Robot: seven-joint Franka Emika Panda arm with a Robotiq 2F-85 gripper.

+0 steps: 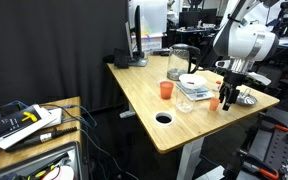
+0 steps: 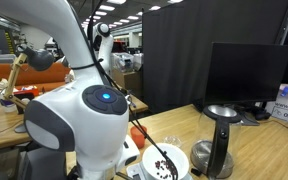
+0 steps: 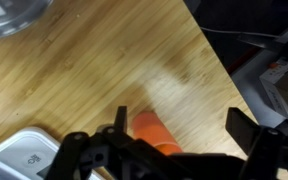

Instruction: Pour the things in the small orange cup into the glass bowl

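Observation:
The small orange cup [image 3: 152, 133] stands on the wooden table between my open fingers, close to the left finger in the wrist view. In an exterior view it [image 1: 214, 102] sits just beside my gripper [image 1: 227, 97], which hangs low over the table's right part. My gripper [image 3: 179, 128] is open and holds nothing. The glass bowl [image 1: 185, 104] stands near the table's middle, to the left of the cup. The larger, redder orange cup [image 1: 165, 90] stands further left.
A white bowl [image 1: 192, 81] on a stack and a clear jug [image 1: 179, 62] stand behind. A shiny dish [image 1: 246, 98] lies by the right table edge. A white box [image 3: 24, 152] and a shiny round rim [image 3: 12, 14] show in the wrist view. The arm fills much of an exterior view, with a white bowl [image 2: 166, 163] below.

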